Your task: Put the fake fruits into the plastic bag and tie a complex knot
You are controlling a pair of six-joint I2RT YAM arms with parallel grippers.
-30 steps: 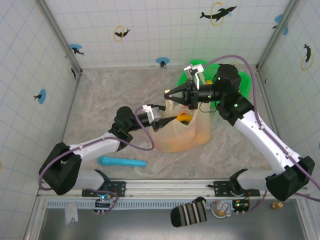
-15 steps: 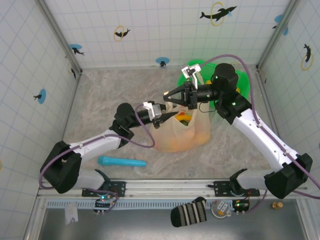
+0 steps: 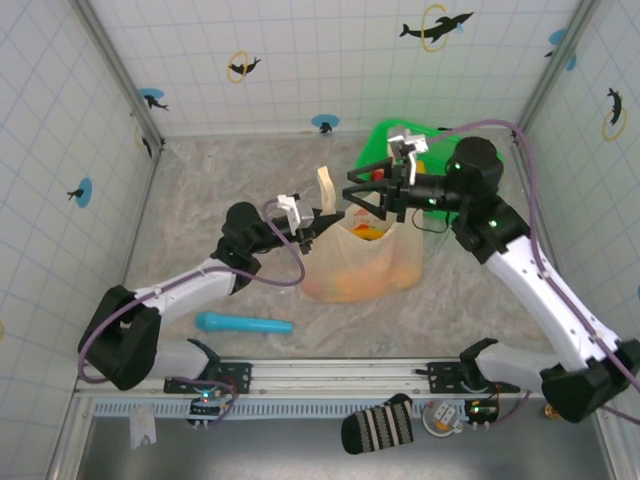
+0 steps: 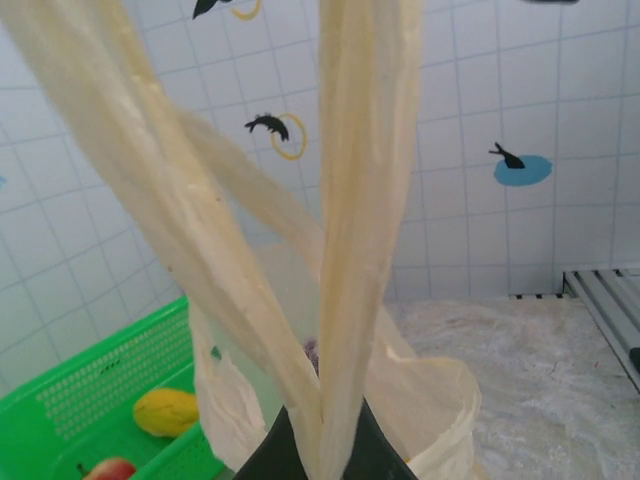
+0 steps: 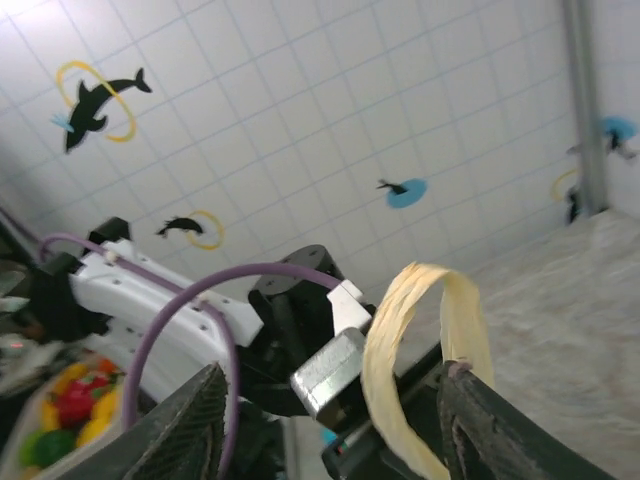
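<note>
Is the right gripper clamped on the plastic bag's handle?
No, the right gripper has its fingers wide apart, with the handle loop upright just beyond their tips.

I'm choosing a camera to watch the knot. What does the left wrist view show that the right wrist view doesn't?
Left wrist: green perforated plastic basket holding a yellow fake fruit and a red one. Right wrist: the open right fingers, the left arm's purple cable, red and yellow fake fruits. Both: the cream-yellow plastic bag's loop handle, pinched by the left fingers.
</note>
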